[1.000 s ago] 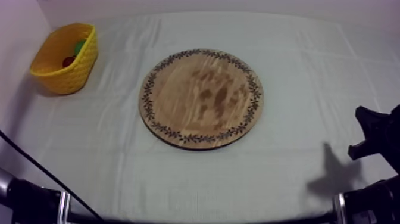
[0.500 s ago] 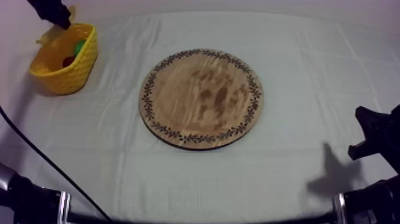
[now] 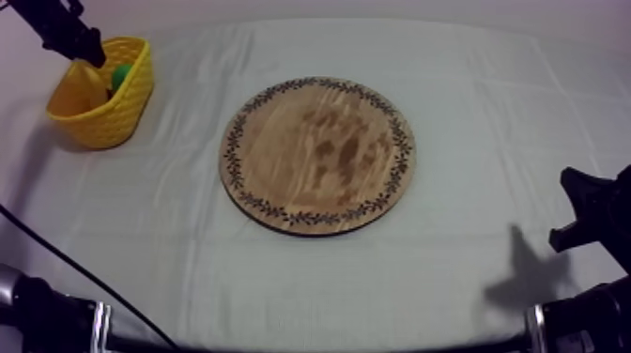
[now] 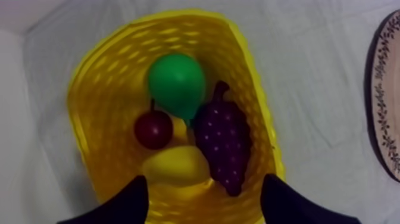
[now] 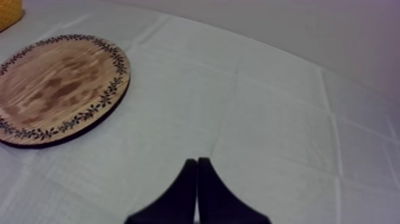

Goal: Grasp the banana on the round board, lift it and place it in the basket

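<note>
Left tool splayed over lattice-walled basket, perhaps plastic

The left hand has been brought in over the tabletop's far left corner, where none was seen a second ago. The curved yellow toy banana, held above the woven yellow basket's rim half a second ago, has been laid inside it, the fingers spread apart above it.

Left tool over yellow basket; board apart.
</note>
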`<control>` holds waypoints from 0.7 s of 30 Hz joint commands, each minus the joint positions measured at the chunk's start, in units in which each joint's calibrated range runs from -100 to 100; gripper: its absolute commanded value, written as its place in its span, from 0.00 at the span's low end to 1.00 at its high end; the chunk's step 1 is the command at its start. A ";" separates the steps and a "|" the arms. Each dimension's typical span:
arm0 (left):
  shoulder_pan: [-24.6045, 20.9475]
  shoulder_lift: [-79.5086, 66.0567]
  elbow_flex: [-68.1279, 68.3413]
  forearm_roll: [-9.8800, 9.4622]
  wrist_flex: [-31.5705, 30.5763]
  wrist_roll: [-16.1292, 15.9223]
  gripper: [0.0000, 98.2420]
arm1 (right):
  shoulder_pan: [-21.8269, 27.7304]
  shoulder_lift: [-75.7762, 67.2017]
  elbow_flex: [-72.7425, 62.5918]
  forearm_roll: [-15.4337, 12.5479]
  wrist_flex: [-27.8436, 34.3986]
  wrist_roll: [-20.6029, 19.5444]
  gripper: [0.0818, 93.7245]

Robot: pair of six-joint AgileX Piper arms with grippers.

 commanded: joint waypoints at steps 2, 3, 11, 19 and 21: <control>0.40 -8.32 1.79 -0.07 0.03 1.01 0.70 | 0.01 0.03 -0.03 0.00 0.01 0.01 0.00; 0.60 -10.86 2.45 -0.12 0.10 1.39 0.68 | 0.01 0.03 -0.03 0.00 0.01 0.01 0.00; 2.81 -29.94 7.14 -0.13 1.32 4.34 0.44 | 0.01 0.03 -0.03 0.00 0.01 0.01 0.00; 5.07 -46.96 15.39 0.53 -4.73 7.22 0.17 | 0.01 0.03 -0.03 0.00 0.01 0.02 0.00; 5.59 -50.18 17.43 0.51 -5.49 7.67 0.12 | 0.01 0.03 -0.03 0.00 0.01 0.01 0.00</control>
